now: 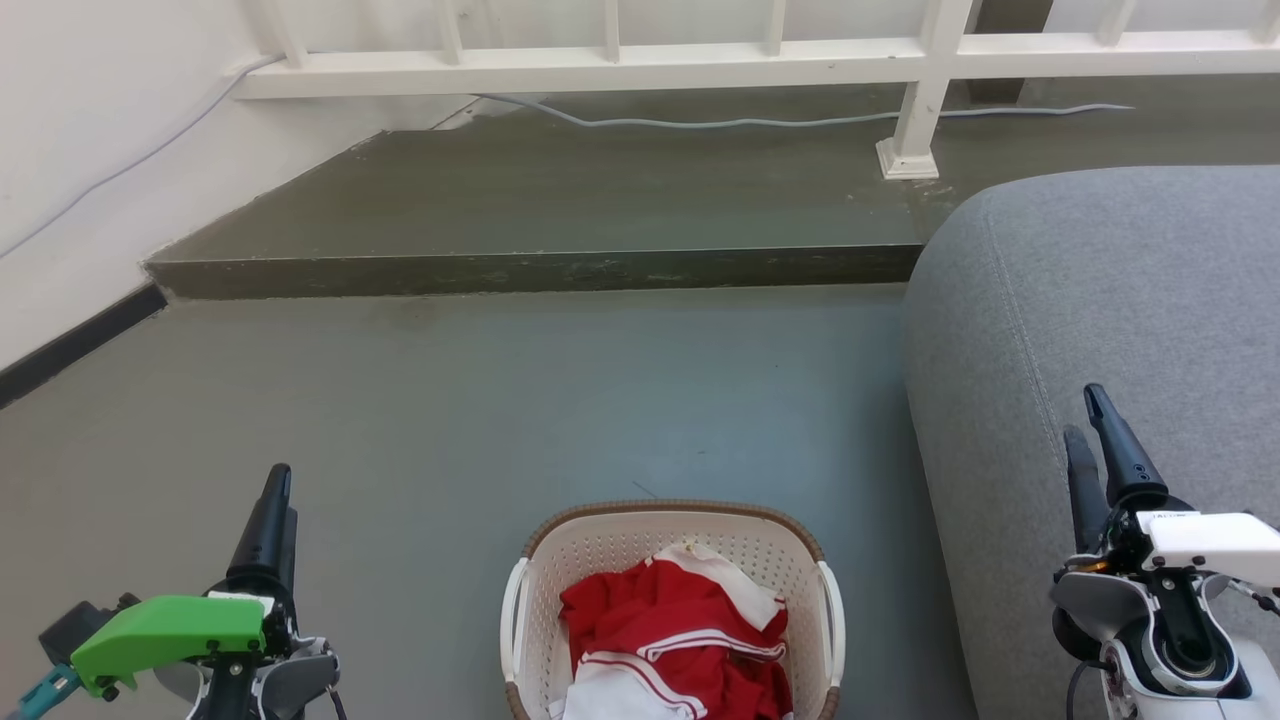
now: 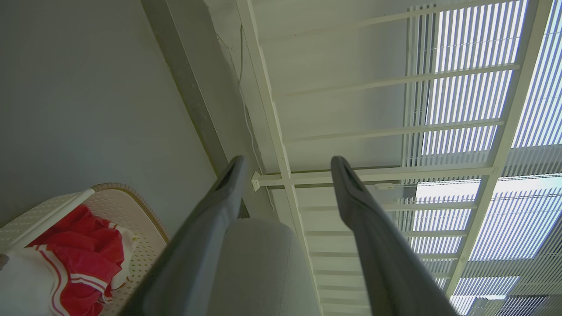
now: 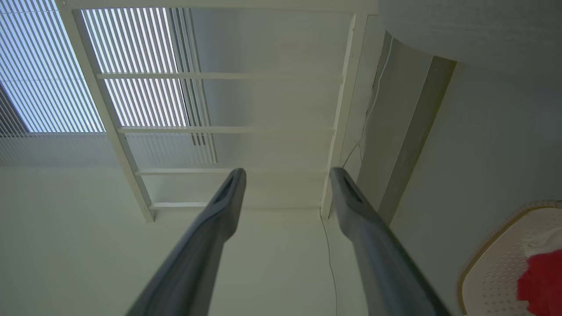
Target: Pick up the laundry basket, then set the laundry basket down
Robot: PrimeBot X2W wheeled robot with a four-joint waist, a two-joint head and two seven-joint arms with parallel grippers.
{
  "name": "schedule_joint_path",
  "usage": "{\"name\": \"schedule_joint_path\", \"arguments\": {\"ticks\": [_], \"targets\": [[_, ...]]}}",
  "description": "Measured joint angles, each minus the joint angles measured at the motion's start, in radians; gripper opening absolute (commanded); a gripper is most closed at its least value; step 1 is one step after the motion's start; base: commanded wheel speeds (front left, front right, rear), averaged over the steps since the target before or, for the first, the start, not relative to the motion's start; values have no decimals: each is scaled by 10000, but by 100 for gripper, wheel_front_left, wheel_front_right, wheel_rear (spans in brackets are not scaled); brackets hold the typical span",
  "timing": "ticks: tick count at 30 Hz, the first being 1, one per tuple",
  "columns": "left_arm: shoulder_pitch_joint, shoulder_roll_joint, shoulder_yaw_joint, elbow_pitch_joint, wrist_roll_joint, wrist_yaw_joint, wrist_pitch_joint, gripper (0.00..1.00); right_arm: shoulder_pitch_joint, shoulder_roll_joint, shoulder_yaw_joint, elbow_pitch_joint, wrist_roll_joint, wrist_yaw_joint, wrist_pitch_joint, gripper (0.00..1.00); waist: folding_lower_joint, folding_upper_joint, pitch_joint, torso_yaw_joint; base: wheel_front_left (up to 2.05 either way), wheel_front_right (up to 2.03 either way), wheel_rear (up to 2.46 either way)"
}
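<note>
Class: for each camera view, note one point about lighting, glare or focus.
Head view: soft, even light; laundry basket sharp. Left wrist view: blinds glare bright; left gripper's fingers look soft. Right wrist view: blinds bright at upper left; right gripper's fingers blurred.

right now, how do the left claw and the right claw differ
The left claw has a green cover at its wrist; the right claw has a white cover. The left claw is seen against the grey floor; the right claw against the grey sofa. Both are open and empty, fingers pointing up the head view, flanking the laundry basket without touching it.
</note>
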Motion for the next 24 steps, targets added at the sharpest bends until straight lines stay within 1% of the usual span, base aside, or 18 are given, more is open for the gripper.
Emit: {"name": "schedule_joint_path", "arguments": {"ticks": [7,12,20,24], "targets": [[-13,174,-215,-136,742,0,-255,100,-4,-242,428,-263,-692,0,-360,100,0,0,22,-21,0,0,0],[-17,288,-391,-155,1484,0,-418,100,-9,-431,752,-362,-1271,0,-589,100,0,0,36,-39,0,0,0],[-29,426,-407,-270,3202,38,-715,100,-22,-838,1158,-370,-2477,4,-888,100,-1,0,55,-63,0,0,0],[-32,518,-583,-349,4002,104,-825,100,-33,-1034,1377,-374,-3225,6,-1051,100,0,0,66,-75,0,0,0]]}}
